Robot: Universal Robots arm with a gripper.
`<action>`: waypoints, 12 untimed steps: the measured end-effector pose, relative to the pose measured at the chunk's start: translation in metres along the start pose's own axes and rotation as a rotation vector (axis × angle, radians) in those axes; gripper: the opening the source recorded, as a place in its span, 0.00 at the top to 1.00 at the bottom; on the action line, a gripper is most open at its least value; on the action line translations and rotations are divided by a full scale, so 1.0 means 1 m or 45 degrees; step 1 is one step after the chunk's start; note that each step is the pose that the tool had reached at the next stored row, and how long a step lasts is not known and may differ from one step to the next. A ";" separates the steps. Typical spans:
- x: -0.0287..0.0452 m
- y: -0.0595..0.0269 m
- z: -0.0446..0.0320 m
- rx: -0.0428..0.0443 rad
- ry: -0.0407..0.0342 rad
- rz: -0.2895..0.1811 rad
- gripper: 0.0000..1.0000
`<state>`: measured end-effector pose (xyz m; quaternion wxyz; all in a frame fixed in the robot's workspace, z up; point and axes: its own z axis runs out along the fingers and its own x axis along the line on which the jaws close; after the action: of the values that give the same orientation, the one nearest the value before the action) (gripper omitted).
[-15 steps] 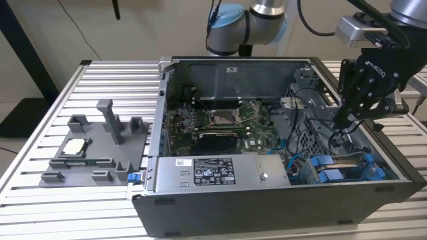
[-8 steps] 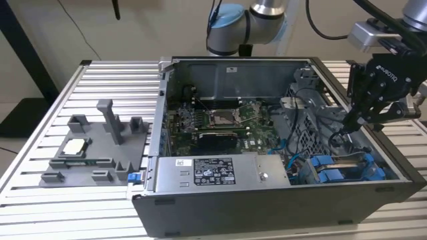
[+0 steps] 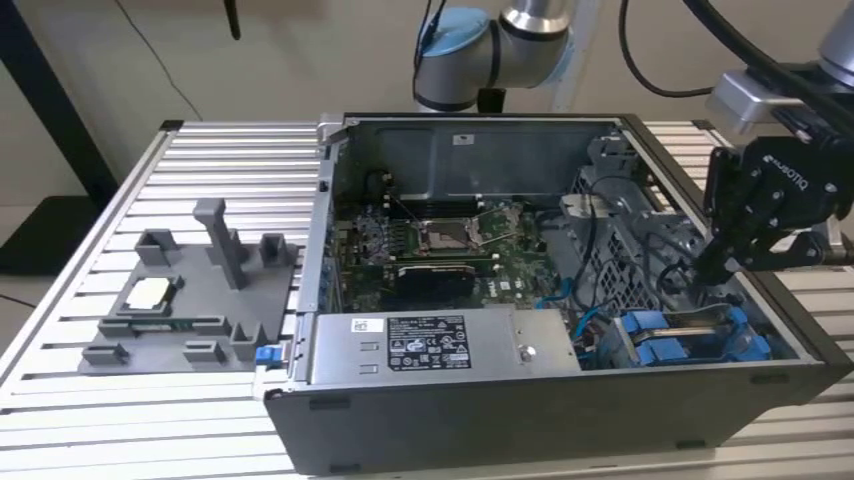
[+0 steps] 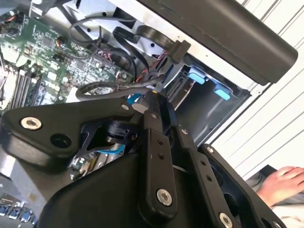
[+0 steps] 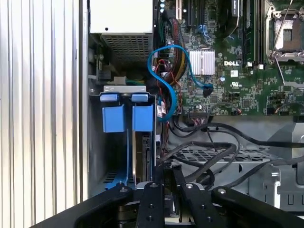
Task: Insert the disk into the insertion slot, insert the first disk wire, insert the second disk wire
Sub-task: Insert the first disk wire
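Open computer case (image 3: 534,410) on a slatted worktop (image 3: 200,170). The insertion slot (image 3: 683,338), marked by blue fittings, is set in the case's near corner at the exterior view's right. The gripper (image 3: 697,272) is held above it, among black cables (image 5: 213,142). The fingers (image 4: 154,116) are drawn together; whether anything is pinched between them cannot be told.

Dark grey rectangular metal insertion slot (image 3: 697,326), 2 bright blue plastic fittings (image 5: 115,118), in the case's corner at the exterior view's right.
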<state>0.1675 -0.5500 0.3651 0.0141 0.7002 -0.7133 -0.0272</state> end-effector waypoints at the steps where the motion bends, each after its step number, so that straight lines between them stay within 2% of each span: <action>1: 0.0008 -0.0004 0.0011 0.001 0.0009 0.000 0.81; 4: 0.0028 -0.0018 0.0045 0.003 0.0049 0.000 0.81; 12: 0.0057 -0.0051 0.0114 0.009 0.0304 0.002 0.81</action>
<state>0.1718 -0.5555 0.3533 0.0202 0.7000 -0.7136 -0.0164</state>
